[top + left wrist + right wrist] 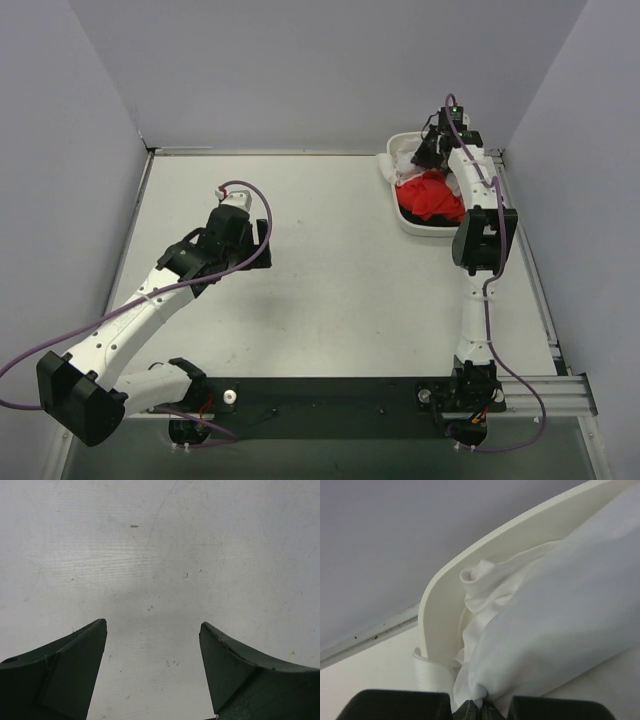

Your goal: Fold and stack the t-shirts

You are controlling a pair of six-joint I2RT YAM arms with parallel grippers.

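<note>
My right tool point(481, 709) is clenched on a gathered bunch of the plain white soft cloth t-shirt point(555, 610). The jaws are pinched together and the fabric is drawn to a point between them. The pinch sits inside the white rounded plastic tub point(442, 605), which stands at the far right corner of the desk point(330, 290).

My left tool point(152, 630) is released, with its jaws wide apart and nothing between them. It hovers over bare desk left of centre, well apart from the tub.

Handling, my judgement:
- The shirt is light, limp and not fragile, so it will drape and trail when lifted and may drag over the tub rim.
- The pinch looks like a mid-body bunch, not a seam. It is good enough for hauling the shirt out but poor for spreading it.
- For laying it flat I would want a shoulder or a hem corner in each tool.

Appearance:
- The white t-shirt is crumpled, with a rolled, ribbed edge lying against the tub wall. I cannot tell whether that edge is a collar or a sleeve.
- A bright red crumpled cloth t-shirt point(432, 197) fills the near part of the tub.
- More white cloth shows at the far end.
- Nothing is folded or stacked yet.
</note>
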